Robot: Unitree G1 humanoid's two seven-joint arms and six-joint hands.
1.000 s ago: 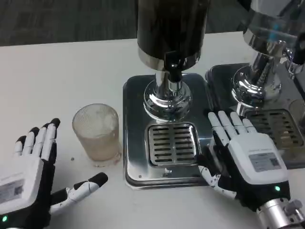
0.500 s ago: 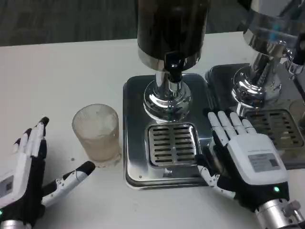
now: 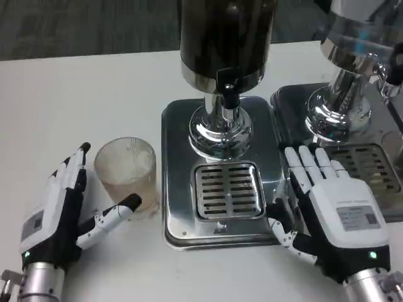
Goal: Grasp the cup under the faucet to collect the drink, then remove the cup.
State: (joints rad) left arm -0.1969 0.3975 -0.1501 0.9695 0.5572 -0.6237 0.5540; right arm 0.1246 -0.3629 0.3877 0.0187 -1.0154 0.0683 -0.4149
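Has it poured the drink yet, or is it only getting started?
Only starting. The cup stands on the table left of the tray, not under the faucet. The left hand is open beside it, fingers close. Grasping, filling and removing remain.

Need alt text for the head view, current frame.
The left hand, fingers apart, brackets a ribbed glass cup on the white table, left of the dispenser's drip tray. The right hand rests open at the tray's right edge.

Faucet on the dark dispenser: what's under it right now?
Under the faucet sits only the slotted drip grate, bare. The cup stands left of the tray on the table, by the left hand. Below the grate slots cannot be seen.
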